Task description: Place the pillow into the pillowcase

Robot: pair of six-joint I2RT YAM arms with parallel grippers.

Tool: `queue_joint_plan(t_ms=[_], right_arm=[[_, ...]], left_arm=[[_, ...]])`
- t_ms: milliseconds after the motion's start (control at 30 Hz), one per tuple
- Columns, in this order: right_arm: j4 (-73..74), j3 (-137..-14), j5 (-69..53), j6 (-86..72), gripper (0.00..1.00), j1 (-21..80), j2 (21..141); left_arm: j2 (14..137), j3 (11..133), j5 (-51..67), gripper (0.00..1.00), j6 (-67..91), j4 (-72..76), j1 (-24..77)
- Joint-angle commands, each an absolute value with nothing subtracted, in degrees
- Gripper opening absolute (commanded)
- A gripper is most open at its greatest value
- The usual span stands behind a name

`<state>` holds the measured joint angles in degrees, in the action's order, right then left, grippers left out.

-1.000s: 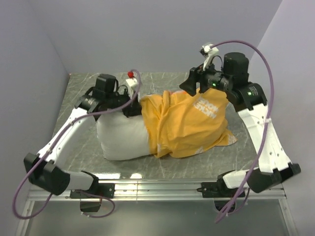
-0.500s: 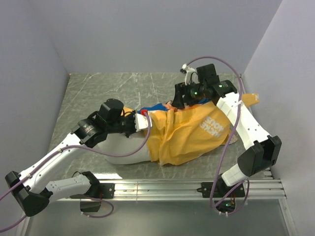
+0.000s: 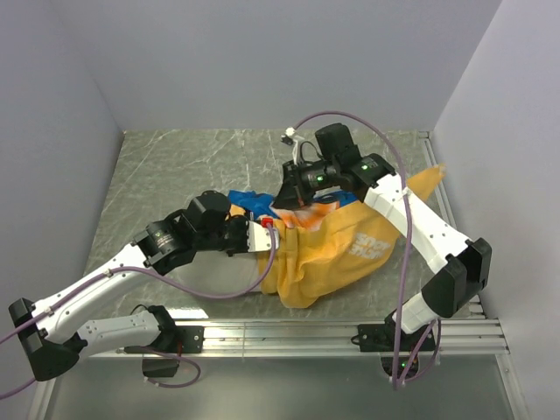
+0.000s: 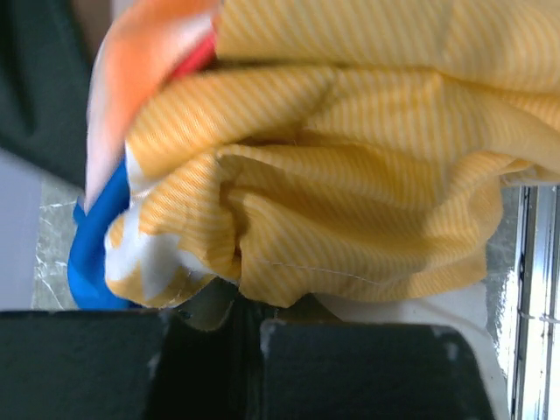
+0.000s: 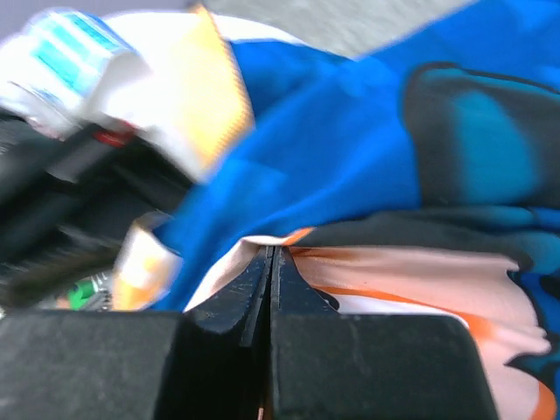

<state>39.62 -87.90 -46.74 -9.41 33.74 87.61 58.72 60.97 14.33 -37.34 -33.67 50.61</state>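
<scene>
The pillowcase (image 3: 346, 249) lies bunched at centre right, orange-yellow face up, with a fold of its blue face (image 3: 252, 203) showing at the left end. My left gripper (image 3: 265, 236) is shut on its yellow edge (image 4: 350, 201), which runs down into the narrow slit between the jaws (image 4: 249, 319). My right gripper (image 3: 289, 194) comes in from the far side. Its jaws (image 5: 271, 254) are pressed together on a peak of the printed blue fabric (image 5: 332, 140). The pillow is only partly covered. A broad white part (image 4: 429, 308) shows left of the yellow cloth.
The grey marble table (image 3: 175, 166) is walled at the back and on both sides. An aluminium rail (image 3: 289, 334) runs along the near edge. A corner of the case (image 3: 433, 179) reaches the right wall. Purple cables loop off both arms.
The right gripper has moved left and nearer and has shut on the blue fabric. The left arm swung nearer. The case slid toward the front, and the pillow's white bulk still shows from above.
</scene>
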Motion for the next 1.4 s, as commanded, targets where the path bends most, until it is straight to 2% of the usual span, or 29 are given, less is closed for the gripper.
queue_joint_plan(t_ms=[0,100,167,267,333,400,433,467,500,600,867,967,1067,1100,1133,1167,1233,1367], right_arm=[[25.9,-89.8,-60.2,-19.8,0.0,40.1,87.2],[25.2,-89.1,-59.6,-20.3,0.0,40.6,89.2],[27.5,-88.9,-54.3,-19.2,0.0,40.6,89.9],[28.8,-88.3,-50.3,-17.8,0.07,40.3,90.4],[28.7,-87.6,-47.6,-18.1,0.3,40.3,90.0],[29.5,-88.3,-44.4,-17.6,0.4,40.3,90.5],[30.7,-88.9,-43.9,-17.1,0.33,40.3,91.0],[31.3,-89.5,-45.0,-16.3,0.2,40.3,92.4],[31.9,-91.0,-45.7,-15.9,0.0,40.3,93.1],[31.2,-91.8,-51.1,-17.7,0.0,41.0,94.7],[18.3,-90.3,-65.7,-28.1,0.0,44.2,92.9],[17.1,-90.5,-66.9,-28.1,0.0,43.7,91.9],[27.7,-94.3,-63.2,-20.4,0.2,40.1,91.9],[30.5,-95.5,-62.0,-18.5,0.42,36.3,91.8],[32.9,-96.1,-60.7,-16.6,0.46,34.3,91.8],[38.6,-96.9,-54.8,-12.4,0.51,32.3,91.7],[48.2,-100.1,-46.0,-7.3,0.51,27.3,91.8],[53.1,-94.5,-26.7,1.8,0.54,24.3,87.6]], left_arm=[[60.2,62.0,12.5,0.01,-39.0,-24.4,51.2],[60.1,62.5,12.5,0.0,-38.6,-24.4,51.2],[60.0,62.8,12.7,0.0,-37.7,-24.7,51.2],[59.8,62.6,13.5,0.0,-36.0,-25.2,51.2],[59.4,62.1,13.8,0.0,-35.2,-25.2,51.2],[59.2,61.5,14.3,0.0,-34.5,-25.1,51.2],[59.2,61.4,14.3,0.0,-34.4,-25.2,51.2],[59.3,61.4,14.4,0.0,-34.3,-25.1,51.2],[59.3,61.5,14.6,0.01,-34.0,-25.1,51.2],[59.7,62.1,14.8,0.0,-33.6,-24.8,51.2],[60.5,61.9,17.6,0.0,-31.6,-23.6,51.2],[61.8,61.3,16.3,0.01,-30.9,-22.9,51.2],[62.1,59.7,16.3,0.05,-33.3,-24.8,51.2],[61.8,59.0,16.3,0.07,-34.2,-25.7,51.3],[61.7,58.3,16.0,0.09,-35.2,-26.1,52.1],[61.8,57.1,15.4,0.1,-35.5,-27.9,52.7],[62.5,56.0,13.8,0.1,-36.0,-29.5,55.2],[67.7,52.5,7.7,0.05,-32.8,-27.7,58.6]])
